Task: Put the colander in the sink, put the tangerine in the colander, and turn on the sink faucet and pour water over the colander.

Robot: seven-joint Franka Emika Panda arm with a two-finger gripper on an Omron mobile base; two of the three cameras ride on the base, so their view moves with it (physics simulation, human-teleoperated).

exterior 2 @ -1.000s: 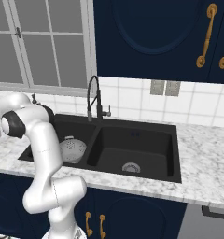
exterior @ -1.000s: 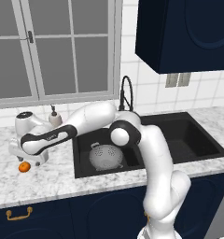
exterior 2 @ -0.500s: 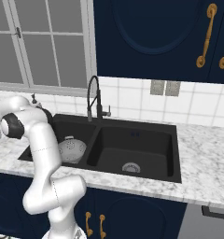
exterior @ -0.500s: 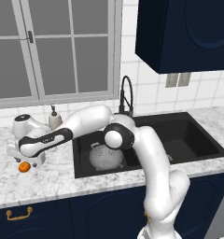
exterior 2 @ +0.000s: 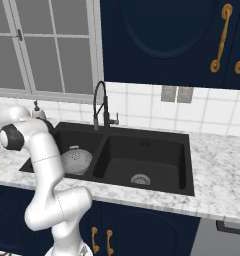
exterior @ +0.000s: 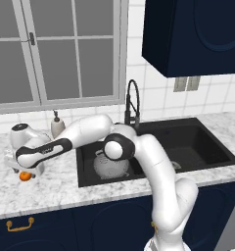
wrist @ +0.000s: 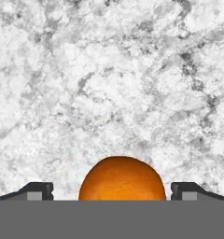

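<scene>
Where the white arm reached left over the counter:

Tangerine: small bright orange round fruit sat between the two dark finger tips, clear gaps either side, untouched.

Jaws: gripper spread wide, holding nothing; hovered right over the fruit on the grey-white marble counter.

Look: smooth, evenly orange, domed; lower part cut off in the hand view.

Colander: round grey perforated metal bowl lay in the left basin of the black double-basin sink, well apart from the fruit.

Faucet: thin black gooseneck stood behind the divider.

Edges: bare marble beyond the fruit; beige soap dispenser bottle behind, near the window.
</scene>
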